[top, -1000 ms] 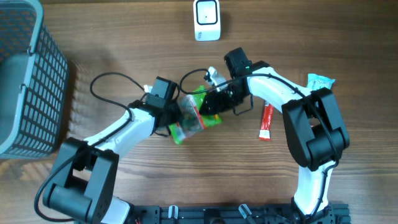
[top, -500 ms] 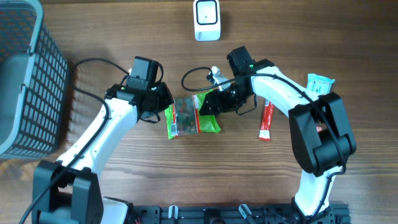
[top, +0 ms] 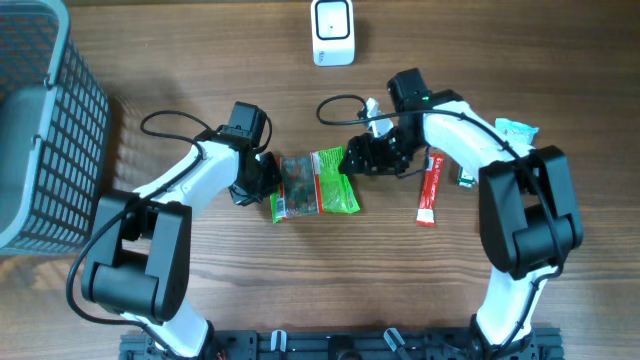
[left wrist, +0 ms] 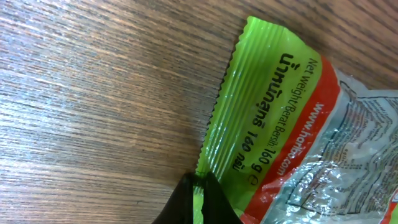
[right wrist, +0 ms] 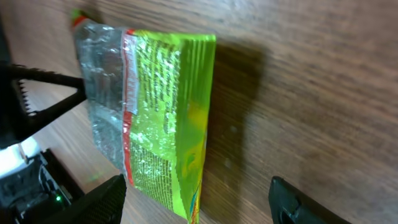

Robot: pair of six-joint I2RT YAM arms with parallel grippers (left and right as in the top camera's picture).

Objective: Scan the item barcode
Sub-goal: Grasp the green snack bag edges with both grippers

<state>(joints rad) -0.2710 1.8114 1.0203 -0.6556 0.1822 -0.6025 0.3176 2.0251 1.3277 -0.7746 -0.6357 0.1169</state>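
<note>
Green snack bag [top: 316,184] lying flat on the wooden table [top: 200,70], between the two grippers. Left gripper [top: 262,180] closed, its tips touching the bag's left edge. Right gripper [top: 358,160] open, fingers spread just beside the bag's right edge, not gripping it.

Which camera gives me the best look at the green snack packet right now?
Overhead: the whole green-and-clear plastic snack packet lies flat, fully in frame. Left wrist shows only its printed green end close up; right wrist shows most of it at a slant.
</note>
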